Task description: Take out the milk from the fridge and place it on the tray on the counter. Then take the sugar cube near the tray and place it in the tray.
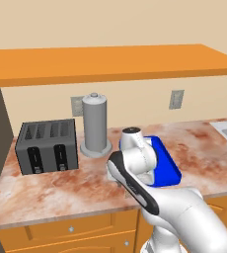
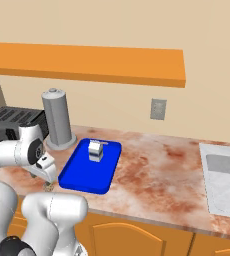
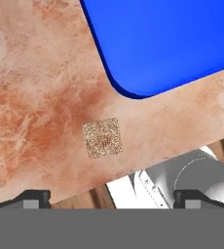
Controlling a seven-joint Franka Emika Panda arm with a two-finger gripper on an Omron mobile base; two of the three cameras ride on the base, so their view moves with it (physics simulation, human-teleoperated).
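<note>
The milk (image 2: 95,150) stood upright on the tray (image 2: 79,176) at centre left of the right base view. In the hand view the gripper (image 3: 112,197), jaws spread wide and holding nothing, hung over the sugar cube (image 3: 102,138), which lay mid-frame on the counter (image 3: 31,87) near the tray's corner.

The arm (image 1: 135,168) hides much of the tray (image 1: 167,160).

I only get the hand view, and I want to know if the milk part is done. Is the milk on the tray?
Observer: Yes, the milk stands upright on the tray, toward its back.
Operator: Is anything else in the tray?
Observer: No, just the milk.
Operator: What's behind the tray?
Observer: The wall; a tall grey canister and a toaster are to the tray's left.
</note>
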